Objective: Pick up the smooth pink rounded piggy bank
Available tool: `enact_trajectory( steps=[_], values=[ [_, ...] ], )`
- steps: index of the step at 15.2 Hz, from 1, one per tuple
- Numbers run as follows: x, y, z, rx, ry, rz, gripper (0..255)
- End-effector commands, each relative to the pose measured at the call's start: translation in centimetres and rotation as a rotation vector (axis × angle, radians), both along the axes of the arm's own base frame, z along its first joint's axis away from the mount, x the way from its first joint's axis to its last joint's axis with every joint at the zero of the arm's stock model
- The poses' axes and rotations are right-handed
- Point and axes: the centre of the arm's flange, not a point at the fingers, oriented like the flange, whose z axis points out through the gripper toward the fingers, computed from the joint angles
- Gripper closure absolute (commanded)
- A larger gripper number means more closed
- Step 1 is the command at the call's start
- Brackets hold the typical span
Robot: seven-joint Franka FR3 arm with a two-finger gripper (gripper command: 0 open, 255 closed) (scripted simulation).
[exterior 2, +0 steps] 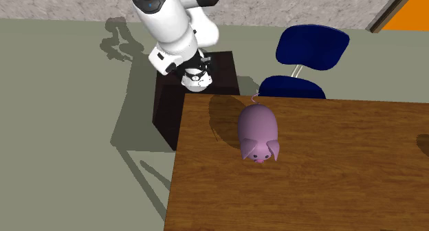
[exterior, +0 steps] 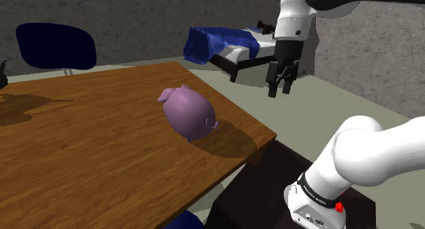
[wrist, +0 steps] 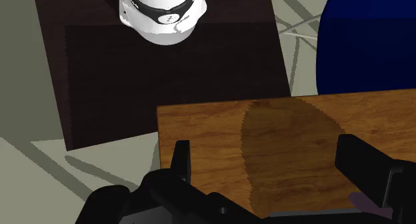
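The pink piggy bank (exterior: 189,112) stands on the wooden table (exterior: 82,159) near the corner closest to the dark stand (exterior 2: 165,102), and a blue chair (exterior 2: 311,47) sits just past the adjoining edge. The gripper (exterior: 280,90) hangs released, fingers apart, high up near that corner and well apart from the pig. A dark thing (exterior: 2,74) at the table's far end is cut off and cannot be made out.

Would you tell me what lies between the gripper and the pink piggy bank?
Nothing; the shoulder view shows only bare wooden tabletop, the table's edge and the floor beyond between the black gripper and pink rounded piggy bank.
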Motion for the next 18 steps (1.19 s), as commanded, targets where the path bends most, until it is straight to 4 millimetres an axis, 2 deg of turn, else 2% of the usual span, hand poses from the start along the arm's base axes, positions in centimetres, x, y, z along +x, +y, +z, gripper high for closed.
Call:
enact_trajectory(
  steps=[1, 18],
  values=[
    [0.0, 0.0, 0.0, 0.0, 0.0, 0.0, 0],
    [7.2, 22.6, -3.0, -0.135, -0.081, 0.016, 0]
  ],
)
